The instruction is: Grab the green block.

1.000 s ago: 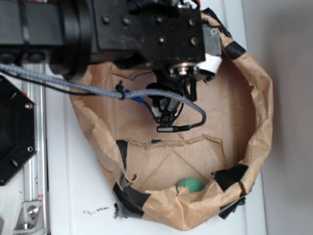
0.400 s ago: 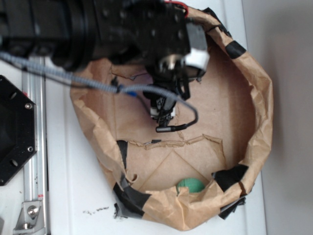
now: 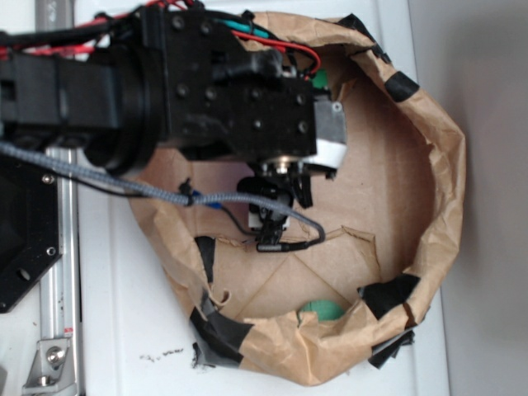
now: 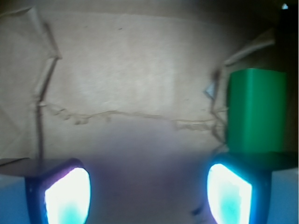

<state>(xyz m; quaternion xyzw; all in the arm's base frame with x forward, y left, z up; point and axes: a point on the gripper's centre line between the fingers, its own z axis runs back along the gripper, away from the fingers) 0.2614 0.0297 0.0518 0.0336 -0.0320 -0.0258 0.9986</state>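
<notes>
Your tool [image 4: 148,193] hangs with its fingers spread wide and nothing between them, and the green block [image 4: 256,111] sits ahead of it and off toward the right-hand finger rather than in the gap, so judge the next move as a sideways shift before any closing. In the wrist view the block's long axis runs away from the tool. It looks bright green, flat-faced with softly rounded edges, resting on the brown paper floor of the paper-walled basin [image 3: 429,247]; in the exterior view only a green sliver shows by the arm.
</notes>
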